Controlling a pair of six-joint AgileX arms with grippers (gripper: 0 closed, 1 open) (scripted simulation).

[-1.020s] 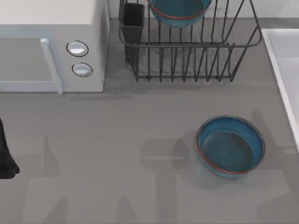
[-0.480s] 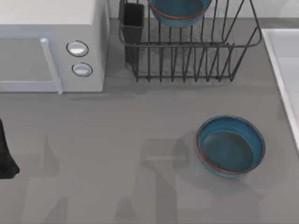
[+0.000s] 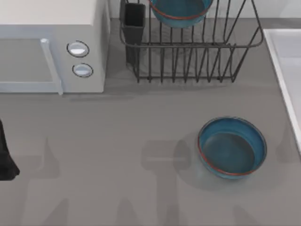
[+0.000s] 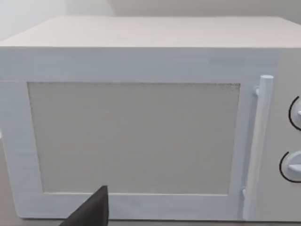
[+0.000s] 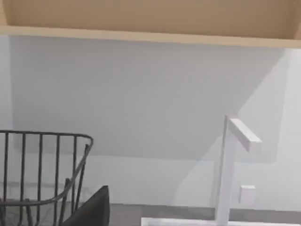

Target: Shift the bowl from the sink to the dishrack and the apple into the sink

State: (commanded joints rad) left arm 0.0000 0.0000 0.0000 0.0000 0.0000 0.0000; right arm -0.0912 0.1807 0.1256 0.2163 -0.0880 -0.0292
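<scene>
1. Bowl (image 3: 232,147): glossy blue glaze, thin rust-red rim.
2. Dishrack (image 3: 193,44): thin dark wire, metal-looking, smooth.
3. Microwave (image 3: 49,44): smooth white casing, matt.
4. Table (image 3: 103,155): plain grey, matt.
5. Sink (image 3: 287,61): smooth, pale.

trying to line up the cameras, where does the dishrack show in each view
Top view: the dishrack is at the upper middle, right of the microwave, a blue bowl inside.
Left wrist view: not in it; the microwave faces the camera.
Right wrist view: its flaring wire side is at the lower left.
Shared landmark: the sink, whose rim is beside the rack in both.
</scene>
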